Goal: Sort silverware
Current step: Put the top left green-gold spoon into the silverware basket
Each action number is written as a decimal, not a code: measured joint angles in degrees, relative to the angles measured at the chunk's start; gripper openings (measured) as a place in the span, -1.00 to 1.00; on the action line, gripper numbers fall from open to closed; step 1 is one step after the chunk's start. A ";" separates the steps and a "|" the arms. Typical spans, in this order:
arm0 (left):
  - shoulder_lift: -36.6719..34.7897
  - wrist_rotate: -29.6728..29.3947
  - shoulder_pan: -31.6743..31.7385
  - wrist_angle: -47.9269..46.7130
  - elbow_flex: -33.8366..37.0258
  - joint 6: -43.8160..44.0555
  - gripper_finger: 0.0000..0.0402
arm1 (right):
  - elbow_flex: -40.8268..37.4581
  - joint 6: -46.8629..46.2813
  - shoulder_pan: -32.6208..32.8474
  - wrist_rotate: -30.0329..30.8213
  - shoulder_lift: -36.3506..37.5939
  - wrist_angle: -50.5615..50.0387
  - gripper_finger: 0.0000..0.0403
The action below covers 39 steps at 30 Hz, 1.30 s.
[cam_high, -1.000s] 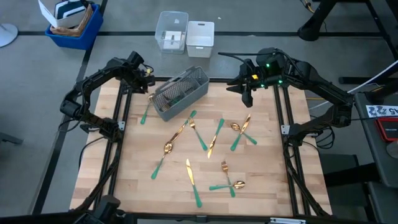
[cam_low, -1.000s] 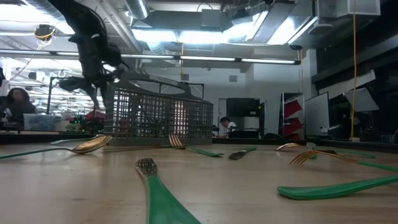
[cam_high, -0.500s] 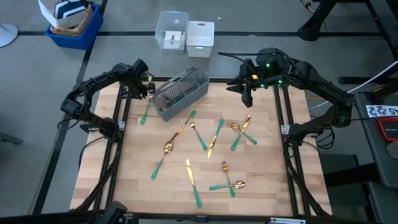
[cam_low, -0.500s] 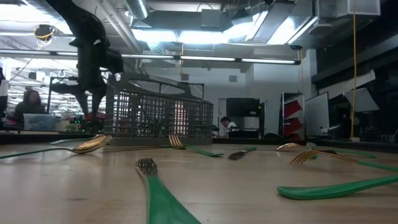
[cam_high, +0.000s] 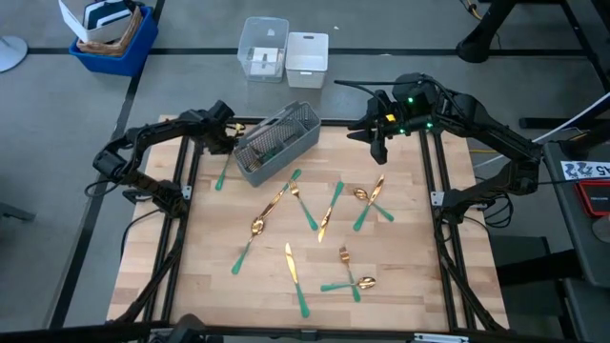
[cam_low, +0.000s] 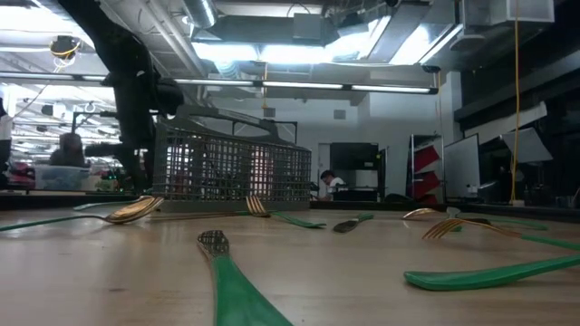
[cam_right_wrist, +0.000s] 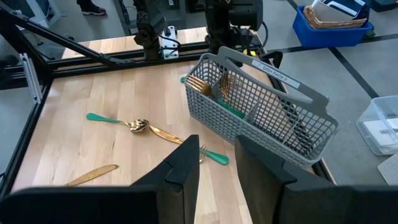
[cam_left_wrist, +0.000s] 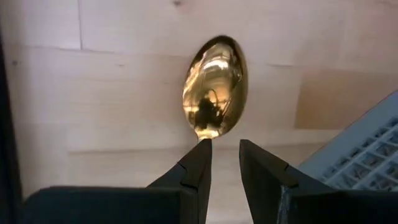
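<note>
a: since both arms are at the far edge of the table (cam_high: 419, 276), which one is at work?

b: the left gripper (cam_left_wrist: 222, 149), low at the far-left corner, just beside the grey mesh caddy (cam_high: 276, 143). its 2 fingers (cam_left_wrist: 198, 165) stand a narrow gap apart with bare wood showing between them, so they look released. a gold spoon (cam_left_wrist: 214, 87) lies flat on the wood, bowl just ahead of the fingertips, its neck meeting one tip. whether that tip touches it, i cannot tell.

a: and the right one?

b: the right gripper (cam_high: 377, 148) hangs above the far-right corner, fingers parted, nothing between them.

a: where is the silverware (cam_high: 290, 259)?

b: mostly loose across the middle of the table, gold heads and teal handles pointing every way. near the near edge 2 pieces cross each other. a few gold pieces stand inside the caddy, which sits askew at the far edge, left of centre. the spoon by the left gripper lies between the caddy and the left edge.
</note>
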<state>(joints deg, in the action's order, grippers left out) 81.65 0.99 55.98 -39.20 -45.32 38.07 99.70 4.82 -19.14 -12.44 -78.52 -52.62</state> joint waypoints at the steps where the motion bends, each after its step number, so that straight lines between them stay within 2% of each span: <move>1: 0.00 -0.99 -0.15 -0.19 0.00 -0.52 -0.64 | 0.00 0.00 0.00 -0.01 0.00 0.00 -0.46; 18: 0.00 -8.75 -4.22 -3.39 0.00 -3.65 -0.64 | 0.00 0.07 0.00 -0.01 -0.02 -0.02 -0.46; 39: 1.13 -8.87 -5.07 -2.37 -0.02 -4.01 -0.64 | 0.00 0.15 0.02 0.01 -0.02 -0.02 -0.46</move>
<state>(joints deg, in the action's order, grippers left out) 82.77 -7.88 50.92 -41.57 -45.34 34.06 99.70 4.97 -19.12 -12.43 -78.54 -52.64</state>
